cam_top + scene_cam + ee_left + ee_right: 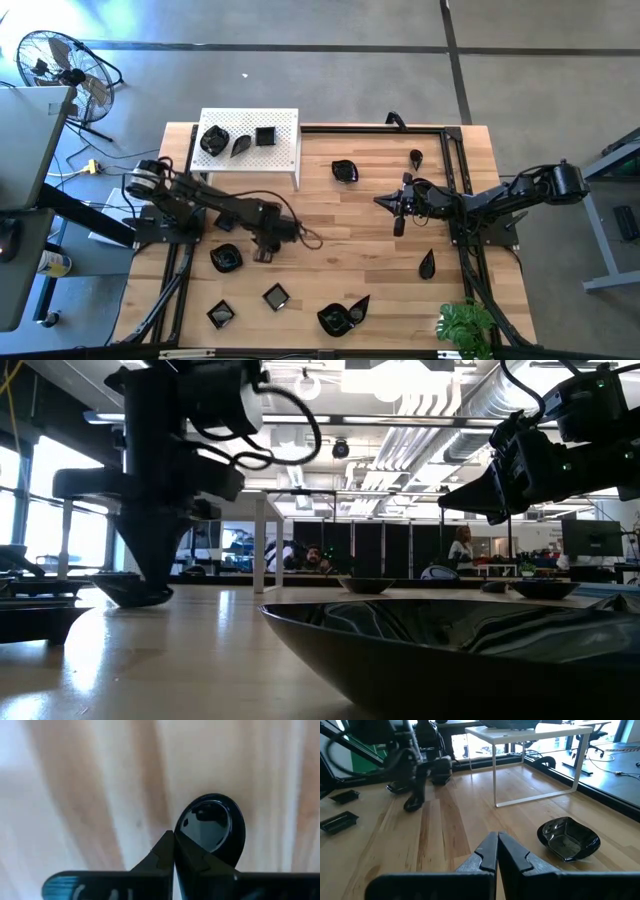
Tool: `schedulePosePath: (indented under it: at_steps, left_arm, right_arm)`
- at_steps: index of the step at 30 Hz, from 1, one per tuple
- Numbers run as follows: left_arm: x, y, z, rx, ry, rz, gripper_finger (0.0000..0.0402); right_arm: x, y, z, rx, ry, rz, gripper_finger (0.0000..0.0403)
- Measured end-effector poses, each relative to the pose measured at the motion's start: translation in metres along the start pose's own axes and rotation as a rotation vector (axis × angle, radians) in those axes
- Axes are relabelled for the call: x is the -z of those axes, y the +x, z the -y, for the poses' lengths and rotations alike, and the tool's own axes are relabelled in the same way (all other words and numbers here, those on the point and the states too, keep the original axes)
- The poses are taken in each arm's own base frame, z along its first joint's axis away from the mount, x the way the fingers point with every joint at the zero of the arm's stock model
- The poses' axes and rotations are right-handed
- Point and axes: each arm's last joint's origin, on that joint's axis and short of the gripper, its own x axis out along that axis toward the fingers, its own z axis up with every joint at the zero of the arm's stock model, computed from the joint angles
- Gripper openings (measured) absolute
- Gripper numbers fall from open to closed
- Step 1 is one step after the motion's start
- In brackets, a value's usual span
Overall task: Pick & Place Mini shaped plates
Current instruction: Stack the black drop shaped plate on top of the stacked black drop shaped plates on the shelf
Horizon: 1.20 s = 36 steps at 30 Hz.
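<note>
Small teardrop plate [212,827], glossy black, is held just over the counter [340,220] by the left gripper [264,251], whose fingers [165,852] are pressed together at its rim. Three plates already sit on the white stand [250,135]; roughly eight more stay scattered over the counter, among them a wavy round plate [568,837], so I judge the job well under half done. Right gripper [399,222] hangs mid-counter, fingers closed on nothing.
</note>
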Motion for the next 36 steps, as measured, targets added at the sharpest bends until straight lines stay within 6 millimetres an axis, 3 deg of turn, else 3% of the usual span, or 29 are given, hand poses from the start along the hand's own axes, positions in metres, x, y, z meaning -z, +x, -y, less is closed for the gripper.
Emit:
schedulePosePath:
  at_steps: [10,15,22,31,36]
  left_arm:
    - [0.020,-0.013,-0.024,-0.100,-0.484,0.067,0.0000]
    - [0.044,-0.022,-0.025,-0.136,-0.722,0.132,0.0000]
    - [0.066,-0.017,-0.023,-0.108,-1.052,0.151,0.0000]
    - [0.077,-0.003,-0.022,-0.074,-1.313,0.191,0.0000]
    - [0.078,-0.003,-0.023,-0.106,-1.357,0.209,0.0008]
  right_arm:
    - [0.000,0.000,0.000,-0.008,0.005,-0.001,0.0000]
    - [0.000,0.000,0.000,-0.008,0.007,-0.001,0.0000]
    - [0.000,0.000,0.000,-0.009,0.008,0.001,0.0000]
    - [0.001,0.001,0.000,-0.007,0.006,-0.005,0.0000]
    - [0.002,0.001,0.000,0.001,0.006,-0.010,0.0000]
